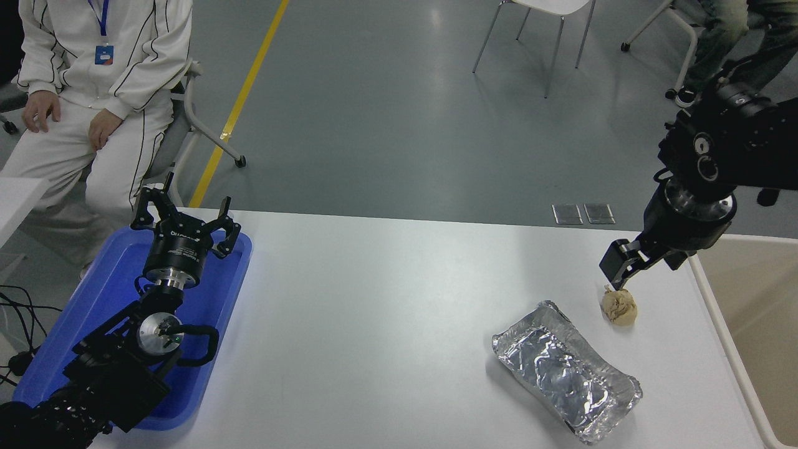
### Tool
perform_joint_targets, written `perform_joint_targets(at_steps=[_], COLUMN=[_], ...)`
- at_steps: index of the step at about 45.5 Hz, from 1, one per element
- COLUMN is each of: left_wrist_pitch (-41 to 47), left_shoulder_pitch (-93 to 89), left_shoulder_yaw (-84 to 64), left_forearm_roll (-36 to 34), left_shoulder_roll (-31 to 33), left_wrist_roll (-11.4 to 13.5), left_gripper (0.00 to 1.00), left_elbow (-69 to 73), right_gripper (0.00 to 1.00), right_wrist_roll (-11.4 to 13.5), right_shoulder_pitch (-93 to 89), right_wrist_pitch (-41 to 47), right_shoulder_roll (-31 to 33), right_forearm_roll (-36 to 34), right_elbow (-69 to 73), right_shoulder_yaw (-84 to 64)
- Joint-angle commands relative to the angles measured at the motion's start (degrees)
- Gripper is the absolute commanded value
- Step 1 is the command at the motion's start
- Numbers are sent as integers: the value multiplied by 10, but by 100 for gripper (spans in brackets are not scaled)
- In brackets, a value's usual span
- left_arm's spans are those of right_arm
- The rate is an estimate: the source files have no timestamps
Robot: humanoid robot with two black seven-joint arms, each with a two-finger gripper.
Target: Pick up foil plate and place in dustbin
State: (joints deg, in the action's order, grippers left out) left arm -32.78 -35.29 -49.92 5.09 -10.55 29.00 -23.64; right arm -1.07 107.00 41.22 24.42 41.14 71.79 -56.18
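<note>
While my right gripper (626,267) hangs with fingers spread and nothing held, high above the foil plate, I could grab the paper ball instead of the plate (566,370), which lies nearer me, down-left.

Setting: robotics lab or test hall, indoor. Evidence: smooth grey industrial floor (386,112) with a painted yellow lane line (240,103); plain white table (374,299) serving as the work surface; two black robot arms over it; loose black cables (15,312) trailing off the table's left edge; wheeled chairs (199,125) and a white chair on thin metal legs (536,25); seated person in a white striped work suit (100,68) with a lanyard badge, another person's legs at top right (717,37); two small metal floor plates (583,213)
</note>
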Motion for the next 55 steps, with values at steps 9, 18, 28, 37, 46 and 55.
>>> perform_joint_targets(at_steps=[9,18,28,37,46,55], left_wrist_pitch=[0,0,0,0,0,0], left_shoulder_pitch=[0,0,0,0,0,0], left_shoulder_yaw=[0,0,0,0,0,0], left_forearm_roll=[0,0,0,0,0,0], left_shoulder_roll=[0,0,0,0,0,0], left_wrist_roll=[0,0,0,0,0,0], left_gripper=[100,100,100,100,100,100], left_elbow=[0,0,0,0,0,0], right_gripper=[87,87,87,86,86,83], right_wrist_roll=[-1,-1,-1,-1,-1,-1], right_shoulder_pitch=[-98,-142,-182,-219,-256,-275], right_wrist_pitch=[-119,-170,-207,-234,-287,-307], right_shoulder_roll=[1,-2,-6,-10,-39,-47], right_forearm_roll=[25,61,63,65,64,67], right_elbow=[-2,-2,-2,-19,-28,-41], right_shoulder_yaw=[18,20,20,19,12,11])
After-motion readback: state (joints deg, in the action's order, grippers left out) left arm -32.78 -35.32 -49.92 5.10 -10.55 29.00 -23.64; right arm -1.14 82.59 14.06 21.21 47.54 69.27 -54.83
